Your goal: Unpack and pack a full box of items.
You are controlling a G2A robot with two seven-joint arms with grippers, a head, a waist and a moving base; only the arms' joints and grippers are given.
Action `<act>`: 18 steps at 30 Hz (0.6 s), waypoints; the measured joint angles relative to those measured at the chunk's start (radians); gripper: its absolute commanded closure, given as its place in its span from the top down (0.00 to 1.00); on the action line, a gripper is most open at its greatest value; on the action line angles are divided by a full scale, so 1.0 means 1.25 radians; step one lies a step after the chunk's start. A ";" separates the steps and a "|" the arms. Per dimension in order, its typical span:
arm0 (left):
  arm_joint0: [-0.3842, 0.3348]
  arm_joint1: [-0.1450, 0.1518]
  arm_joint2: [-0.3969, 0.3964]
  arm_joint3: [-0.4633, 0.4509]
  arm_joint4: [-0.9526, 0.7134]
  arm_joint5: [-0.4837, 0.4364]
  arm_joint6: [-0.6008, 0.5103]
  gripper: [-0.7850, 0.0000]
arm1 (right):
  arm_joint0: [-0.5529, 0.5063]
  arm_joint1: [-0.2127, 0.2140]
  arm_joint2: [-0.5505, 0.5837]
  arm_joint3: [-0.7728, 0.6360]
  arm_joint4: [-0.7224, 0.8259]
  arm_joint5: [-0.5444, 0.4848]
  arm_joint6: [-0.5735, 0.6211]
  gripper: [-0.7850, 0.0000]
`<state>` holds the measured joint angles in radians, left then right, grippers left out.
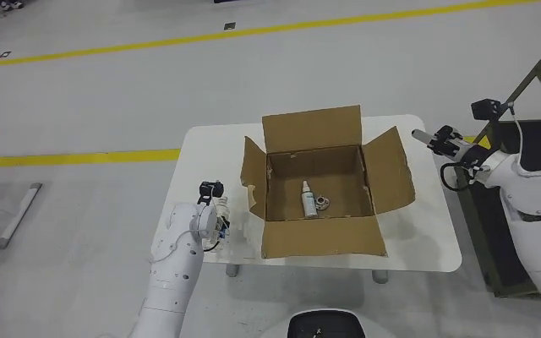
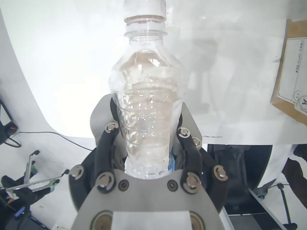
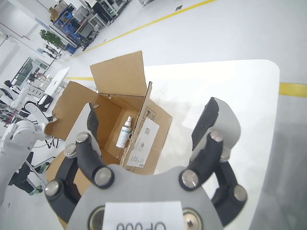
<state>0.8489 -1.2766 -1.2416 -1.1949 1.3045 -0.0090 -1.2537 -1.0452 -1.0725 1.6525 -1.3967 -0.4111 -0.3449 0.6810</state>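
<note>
We see left gripper point(image 2: 147, 111) clamped round clear ribbed plastic bottle with white cap point(image 2: 146, 77), over white table point(image 1: 211, 144), beside left flap of open brown cardboard box point(image 1: 312, 129). Small white spray bottle point(image 1: 308, 199) lies on box floor. Right gripper point(image 3: 151, 116) spread wide, holding nothing, near table's far right corner.

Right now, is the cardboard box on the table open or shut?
Open. The cardboard box has its four flaps spread outward, and a spray bottle lies visible on its floor.
</note>
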 measured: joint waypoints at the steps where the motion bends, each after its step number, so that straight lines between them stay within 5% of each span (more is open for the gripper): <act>1: -0.007 -0.002 0.003 0.014 -0.002 0.008 0.003 0.00 | -0.004 0.001 0.000 -0.007 0.002 0.003 0.000 1.00; 4: -0.021 -0.005 0.014 0.041 0.004 0.013 0.013 0.00 | -0.011 0.003 0.002 -0.025 0.007 0.009 -0.001 1.00; 6: -0.029 -0.006 0.020 0.054 0.005 0.015 0.017 0.18 | -0.015 0.004 0.004 -0.035 0.008 0.011 -0.002 1.00; 7: -0.033 -0.007 0.023 0.062 0.008 0.016 0.021 0.35 | -0.017 0.005 0.004 -0.040 0.009 0.013 -0.002 1.00; 8: -0.035 -0.008 0.026 0.068 0.008 0.017 0.023 0.84 | -0.018 0.006 0.004 -0.042 0.009 0.014 -0.002 1.00; 9: -0.037 -0.009 0.028 0.073 0.008 0.017 0.025 1.00 | -0.019 0.006 0.004 -0.045 0.010 0.015 -0.002 1.00; 18: -0.053 -0.015 0.053 0.092 0.026 0.013 0.024 1.00 | -0.012 0.013 -0.009 -0.064 -0.018 -0.001 -0.006 1.00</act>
<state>0.7825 -1.2950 -1.1752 -1.0802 1.3364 0.0075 -1.2239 -1.0602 -1.0567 1.6413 -1.4765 -0.4339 -0.3465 0.6730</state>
